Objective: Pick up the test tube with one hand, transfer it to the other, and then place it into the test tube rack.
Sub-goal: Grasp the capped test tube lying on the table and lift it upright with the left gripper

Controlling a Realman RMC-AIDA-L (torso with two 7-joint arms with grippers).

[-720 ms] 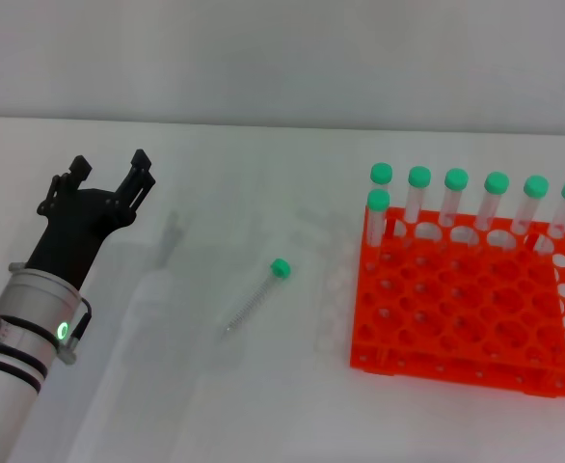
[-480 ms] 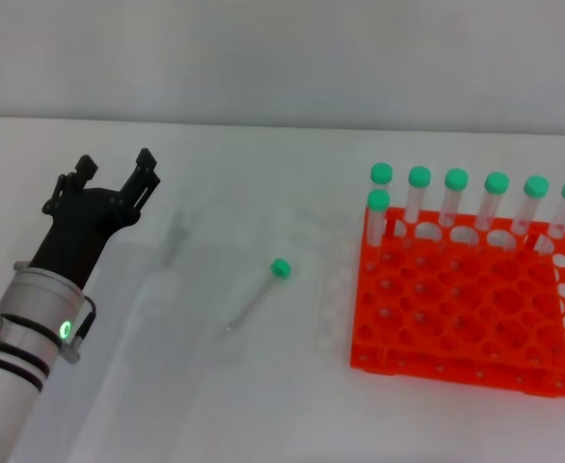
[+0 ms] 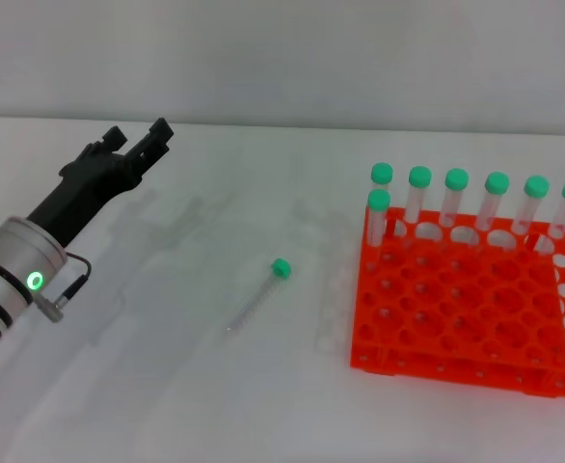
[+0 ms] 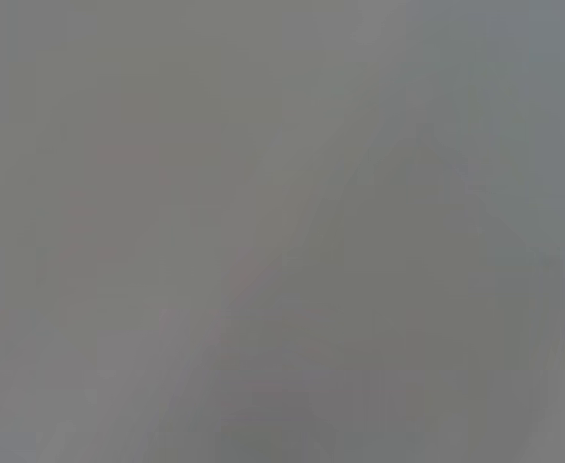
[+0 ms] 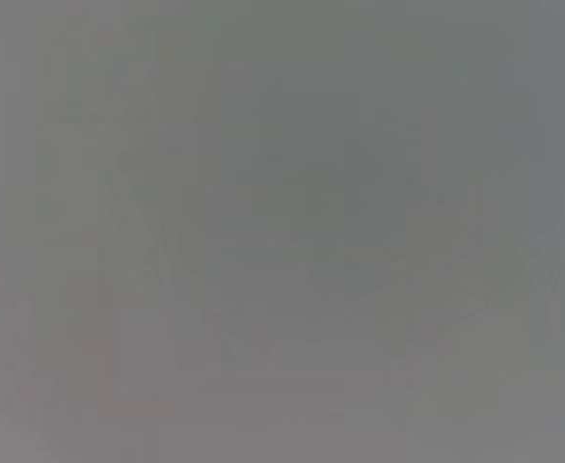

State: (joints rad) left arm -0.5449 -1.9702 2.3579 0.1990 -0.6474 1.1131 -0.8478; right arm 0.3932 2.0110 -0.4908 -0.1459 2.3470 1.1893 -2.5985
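- Left end effector [image 3: 138, 145]: above the tabletop [image 3: 167, 386] at far left, fingers pointing up-right; they are wide apart.
- Tube [image 3: 255, 295]: lies flat, well apart, right of and nearer than the end effector; cap up-right, tip down-left.
- Rack [image 3: 466, 309]: far right, seven tubes standing along its back.
- Right arm: not in view, so the left is nearer.

I count seven capped tubes [image 3: 456, 197] standing in my one orange rack [image 3: 466, 304]. One more tube [image 3: 257, 296] lies on the bench left of that rack.
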